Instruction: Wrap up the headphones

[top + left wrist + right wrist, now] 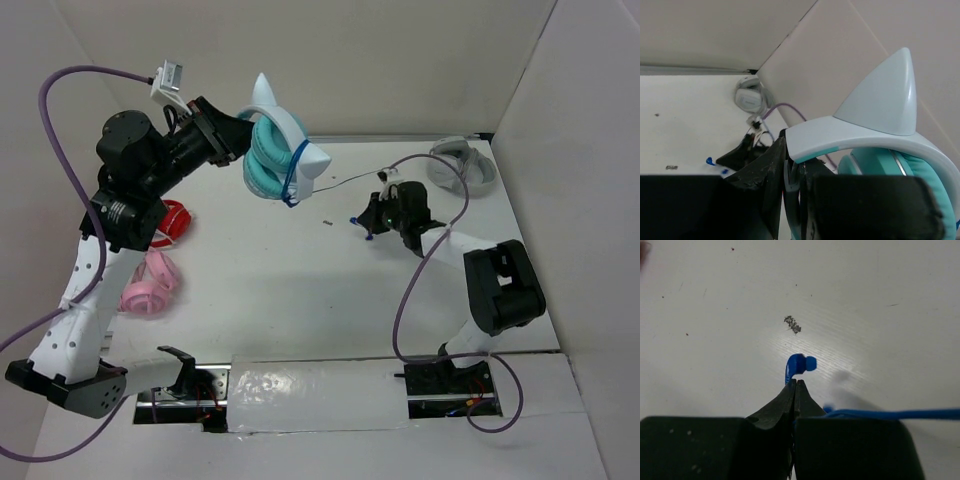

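Tabletop in white, scuffed, one dark speck on it, boxed in by plain pale walls. Left gripper clamps tight on the headphones, lifted above the table's back left. Right gripper pinches fully closed on the blue earbuds' cable, low over the surface.

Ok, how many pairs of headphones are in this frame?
4: teal pair in the left gripper; grey-white pair far right; red pair, partly hidden, and pink pair beside the left arm.
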Robot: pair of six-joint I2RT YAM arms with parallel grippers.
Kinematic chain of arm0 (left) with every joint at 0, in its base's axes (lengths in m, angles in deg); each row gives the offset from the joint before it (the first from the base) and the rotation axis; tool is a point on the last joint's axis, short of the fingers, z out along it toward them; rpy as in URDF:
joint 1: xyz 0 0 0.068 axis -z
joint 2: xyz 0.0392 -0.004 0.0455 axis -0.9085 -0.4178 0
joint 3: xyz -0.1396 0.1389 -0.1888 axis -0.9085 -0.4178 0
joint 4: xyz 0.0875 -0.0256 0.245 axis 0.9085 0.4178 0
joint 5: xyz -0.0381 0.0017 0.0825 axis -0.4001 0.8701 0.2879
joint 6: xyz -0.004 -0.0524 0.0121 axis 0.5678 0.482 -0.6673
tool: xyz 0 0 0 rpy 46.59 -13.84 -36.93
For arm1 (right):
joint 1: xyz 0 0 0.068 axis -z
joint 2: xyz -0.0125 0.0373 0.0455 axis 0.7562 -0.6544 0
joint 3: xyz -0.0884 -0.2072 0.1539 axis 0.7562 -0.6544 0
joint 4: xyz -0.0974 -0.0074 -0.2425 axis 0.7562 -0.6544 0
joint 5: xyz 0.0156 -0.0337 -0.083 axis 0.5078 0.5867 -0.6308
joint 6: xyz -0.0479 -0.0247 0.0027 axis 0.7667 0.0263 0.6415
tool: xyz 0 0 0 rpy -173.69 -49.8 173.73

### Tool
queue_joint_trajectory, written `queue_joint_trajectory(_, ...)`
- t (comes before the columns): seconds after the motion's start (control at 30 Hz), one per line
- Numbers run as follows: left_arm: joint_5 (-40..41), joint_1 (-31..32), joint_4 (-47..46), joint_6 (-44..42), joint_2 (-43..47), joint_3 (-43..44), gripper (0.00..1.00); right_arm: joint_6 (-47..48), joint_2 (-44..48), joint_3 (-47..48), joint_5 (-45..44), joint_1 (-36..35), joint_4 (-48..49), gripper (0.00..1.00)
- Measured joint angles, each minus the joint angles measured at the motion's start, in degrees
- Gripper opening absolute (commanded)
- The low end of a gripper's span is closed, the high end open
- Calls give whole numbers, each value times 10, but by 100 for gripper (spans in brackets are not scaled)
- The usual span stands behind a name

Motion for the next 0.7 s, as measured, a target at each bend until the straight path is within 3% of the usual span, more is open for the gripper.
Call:
queue_joint_trajectory(0.17, -54, -60, 20, -9, -7, -17, 0, 86, 24, 59, 96, 58, -103, 0)
queue_joint_trajectory(0.37, -202, -129, 10, -61, -49, -38, 0, 157, 36, 150, 169, 89, -246, 0)
queue_joint_trajectory(0.57, -277, -129, 28, -141, -98, -79, 0, 185, -23, 353, 260, 165, -418, 0)
queue_joint_trajectory(0.7, -243, -102, 42, -190, -99, -130, 0, 207, -64, 461, 301, 214, -501, 0)
